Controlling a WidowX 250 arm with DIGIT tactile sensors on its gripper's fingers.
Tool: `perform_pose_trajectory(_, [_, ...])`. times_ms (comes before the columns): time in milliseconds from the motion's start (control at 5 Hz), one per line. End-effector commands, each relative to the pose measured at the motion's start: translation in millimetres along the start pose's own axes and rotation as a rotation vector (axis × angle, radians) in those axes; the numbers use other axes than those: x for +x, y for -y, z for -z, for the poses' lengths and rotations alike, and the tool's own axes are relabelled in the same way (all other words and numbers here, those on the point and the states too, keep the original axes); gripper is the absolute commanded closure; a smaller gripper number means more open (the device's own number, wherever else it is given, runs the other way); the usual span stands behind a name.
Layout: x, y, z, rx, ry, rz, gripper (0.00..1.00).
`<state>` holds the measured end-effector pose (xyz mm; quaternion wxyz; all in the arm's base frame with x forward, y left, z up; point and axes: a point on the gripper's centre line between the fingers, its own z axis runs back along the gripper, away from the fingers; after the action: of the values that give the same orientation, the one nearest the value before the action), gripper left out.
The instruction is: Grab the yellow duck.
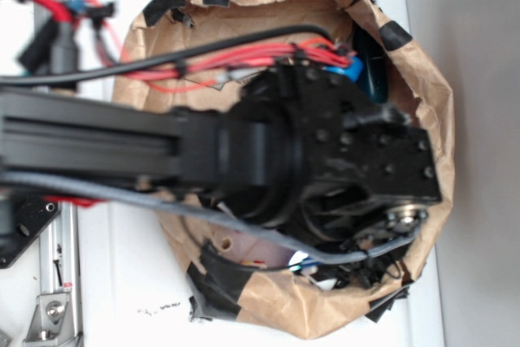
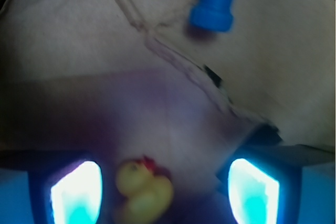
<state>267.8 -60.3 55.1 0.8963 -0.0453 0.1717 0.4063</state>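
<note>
Wrist view: yellow duck point(image 2: 143, 192) seen at bottom centre-left of frame, between the two glowing fingers point(image 2: 79, 192), much nearer left-of-frame one. Claw point(image 2: 165, 195) spread open, nothing held. Duck's long axis runs roughly up-down in frame, red-orange touch at top. Blue bottle point(image 2: 215, 1) well apart, upper right. Judged: slight shift toward frame-left needed for centring before closing.
</note>
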Motion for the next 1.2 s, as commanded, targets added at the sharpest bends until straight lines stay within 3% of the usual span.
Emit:
perform_pose_trajectory(0, [3.0,0.8,5.0,-0.195,-0.096,-0.011,0.00])
perform_pose_trajectory(200, [-8.6,8.2,16.4,-0.195,-0.173,-0.027,0.00])
perform_pose_trajectory(600, [-28.0,15.4,31.8,-0.128,-0.221,0.009,0.00])
perform_pose_trajectory(1000, [-44.7,6.2,38.8,-0.101,-0.274,0.037,0.00])
